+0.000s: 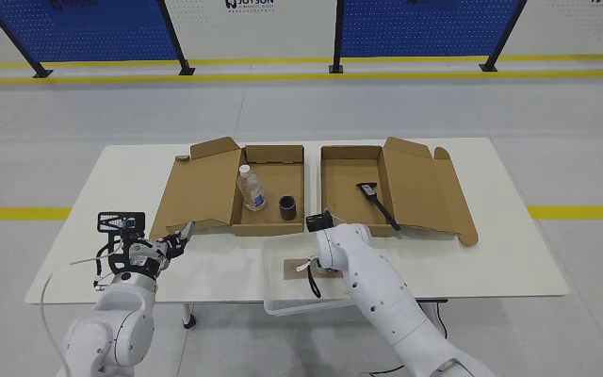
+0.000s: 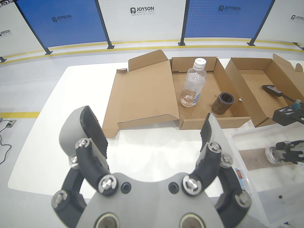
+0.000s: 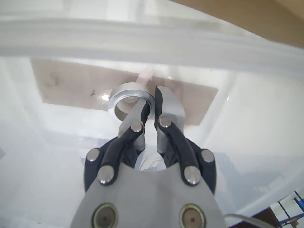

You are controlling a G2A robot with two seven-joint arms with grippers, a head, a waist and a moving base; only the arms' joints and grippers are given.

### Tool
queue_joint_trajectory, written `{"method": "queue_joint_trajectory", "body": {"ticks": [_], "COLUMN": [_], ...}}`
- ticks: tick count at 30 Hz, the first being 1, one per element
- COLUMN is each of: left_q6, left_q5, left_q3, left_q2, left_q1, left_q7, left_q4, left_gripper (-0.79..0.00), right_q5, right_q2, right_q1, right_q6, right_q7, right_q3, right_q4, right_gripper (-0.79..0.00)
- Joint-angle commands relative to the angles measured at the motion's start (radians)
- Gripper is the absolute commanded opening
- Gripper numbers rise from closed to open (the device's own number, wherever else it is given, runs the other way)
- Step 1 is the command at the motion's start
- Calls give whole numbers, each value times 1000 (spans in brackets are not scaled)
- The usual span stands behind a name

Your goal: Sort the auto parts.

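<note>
Right wrist view is showing my right gripper (image 3: 152,100) clamping the silver ring (image 3: 129,87) inside the clear bin (image 3: 142,31); my left gripper (image 2: 148,112) is hanging open. A black cylinder (image 1: 287,207) and a handled part (image 1: 379,203) are already lying boxed, so I'm judging sorting nearly finished.

Bright even light, soft shadows, wrist-view edges bowed
</note>
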Motion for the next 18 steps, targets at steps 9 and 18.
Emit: {"method": "queue_joint_trajectory", "body": {"ticks": [9,18], "left_q6": [0,0], "left_q5": [0,0], "left_q3": [0,0], "left_q2": [0,0], "left_q1": [0,0], "left_q7": [0,0], "left_q4": [0,0], "left_gripper": [0,0], "right_q5": [137,730], "right_q2": [35,52], "right_q1": [-178,-281], "right_q6": [-65,-280], "right_q7": [9,-72], "right_q3": [159,379], "right_q4": [-365,-363], "right_gripper": [-785,-785]}}
